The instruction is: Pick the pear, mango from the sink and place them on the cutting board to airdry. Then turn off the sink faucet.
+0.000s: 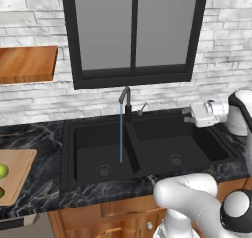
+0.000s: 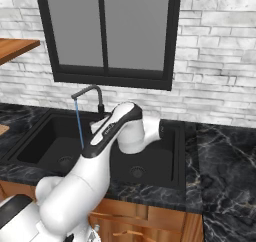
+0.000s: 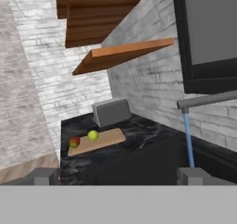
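Kitchen — sink, toaster

A grey toaster sits below wooden wall shelves, beside a dark-framed window.

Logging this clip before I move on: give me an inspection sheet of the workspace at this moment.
Surface: dark marble counter around the black sink; both basins empty.
Job's things: pear and mango lie on the cutting board; sink faucet running, blue stream into the left basin.
Clutter: grey toaster behind the board.
Grippers: gripper over the right basin near the faucet handle, holding nothing, jaws apart.
Cables: nothing seen.
Surroundings: brick wall, window, wooden shelves.
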